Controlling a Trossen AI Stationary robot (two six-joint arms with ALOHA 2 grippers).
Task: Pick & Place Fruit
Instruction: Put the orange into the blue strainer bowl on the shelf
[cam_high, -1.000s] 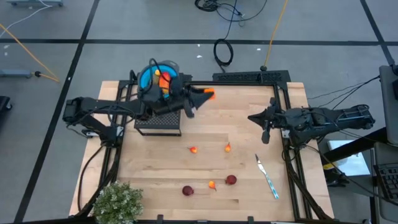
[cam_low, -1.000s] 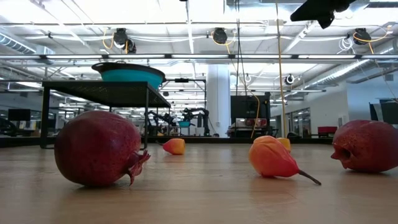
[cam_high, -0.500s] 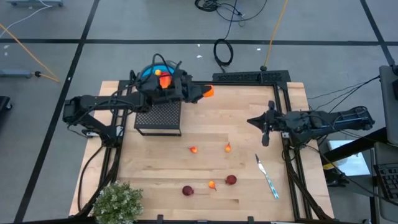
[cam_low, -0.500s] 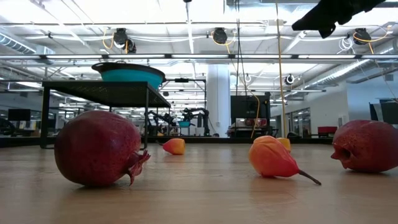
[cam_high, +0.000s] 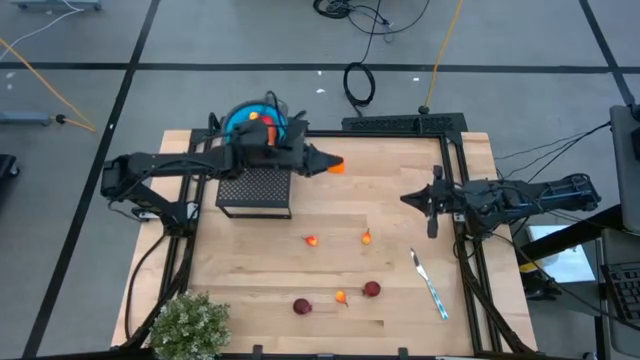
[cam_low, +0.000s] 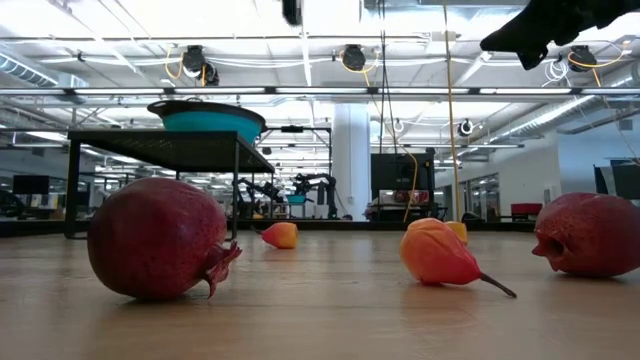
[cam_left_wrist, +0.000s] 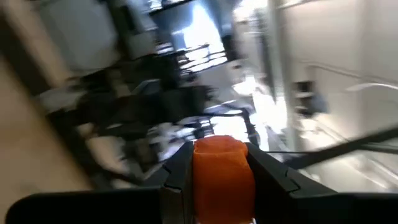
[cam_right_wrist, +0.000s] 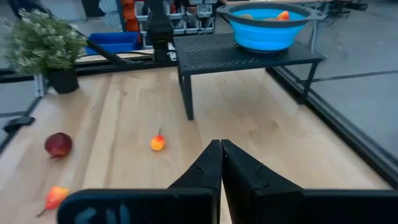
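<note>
- The red-orange fruit (cam_high: 335, 166) is pinched between the fingers of the left gripper (cam_high: 325, 163), sticking out past the tips; in the left wrist view the orange piece (cam_left_wrist: 222, 177) fills the gap between both fingers, so the jaws are closed partway on it.
- From that gripper, the blue bowl (cam_high: 240, 122) sits back toward the arm's own wrist and a bit to the far side, up on the black mesh stand (cam_high: 256, 190). So the drop spot looks to be behind the fingertips, not ahead of them.
- Some fruit is already seen in the bowl (cam_right_wrist: 267, 31) from the right wrist view.
- The loose pieces, small orange ones (cam_high: 311, 240) and two dark red balls (cam_high: 371, 289), lie well apart from the left gripper, nearer the right one.
- The right gripper (cam_high: 432, 212) is held above the table's right side, fingers pressed together, nothing in them.
</note>
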